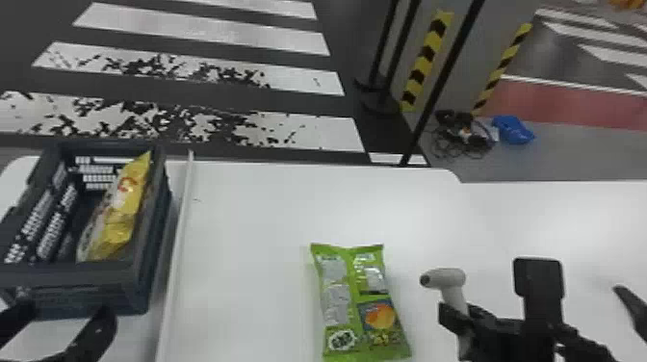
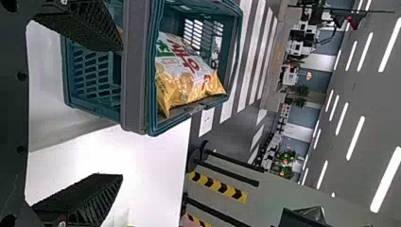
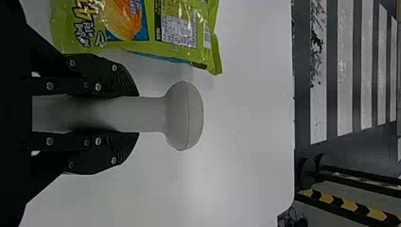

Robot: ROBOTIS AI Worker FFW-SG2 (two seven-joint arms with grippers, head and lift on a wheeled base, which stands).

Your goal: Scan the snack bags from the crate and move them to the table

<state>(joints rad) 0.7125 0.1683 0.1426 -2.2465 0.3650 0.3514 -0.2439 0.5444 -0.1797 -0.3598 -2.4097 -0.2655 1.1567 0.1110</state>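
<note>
Crate point(image 1: 91, 275) holds a yellow chip bag point(image 1: 121, 207); green snack bag point(image 1: 354, 298) lies on table point(image 1: 260, 216), right of crate. Left gripper point(image 1: 62, 314) near crate's front side, fingers apart. Right gripper point(image 1: 460, 315), farther right, clamped on handheld scanner point(image 1: 445, 278).

Your head view facing forward and down over the table point(image 1: 250, 207), your closer, sideways wrist views, left sharing its crate point(image 1: 86, 275), right its green bag point(image 1: 354, 289)
</note>
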